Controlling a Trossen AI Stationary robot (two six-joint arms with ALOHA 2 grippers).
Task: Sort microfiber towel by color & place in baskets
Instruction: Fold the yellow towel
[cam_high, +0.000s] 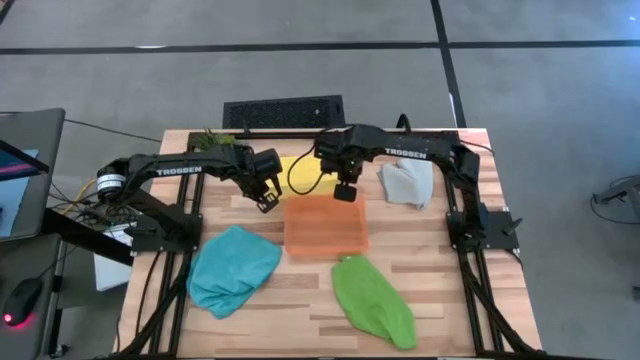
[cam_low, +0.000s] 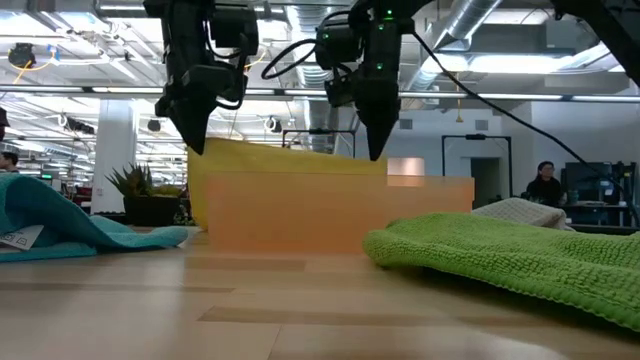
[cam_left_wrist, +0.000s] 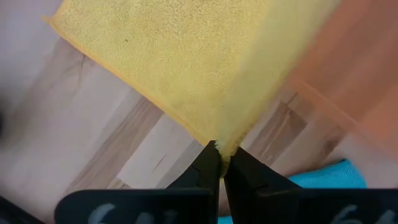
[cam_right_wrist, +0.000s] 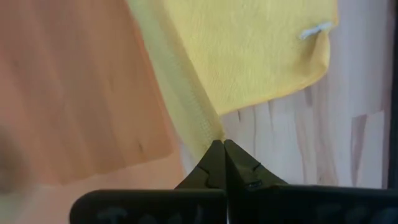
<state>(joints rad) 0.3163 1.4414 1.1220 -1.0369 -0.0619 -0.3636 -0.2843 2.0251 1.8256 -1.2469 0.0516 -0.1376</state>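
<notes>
White "TROSSEN" lettering on both dark arms (cam_high: 180, 170) above table (cam_high: 440, 300)

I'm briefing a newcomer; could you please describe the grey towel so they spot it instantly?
Start at the orange tray mid-table, then look toward the right arm's base. There the grey towel lies crumpled, the only colourless cloth; the others are yellow, teal and green.

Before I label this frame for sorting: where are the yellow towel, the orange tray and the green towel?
yellow towel (cam_left_wrist: 168, 56), left wrist view, middle of the cloth.
orange tray (cam_high: 325, 228), high view, bare floor.
green towel (cam_high: 372, 300), high view, centre of the cloth.
</notes>
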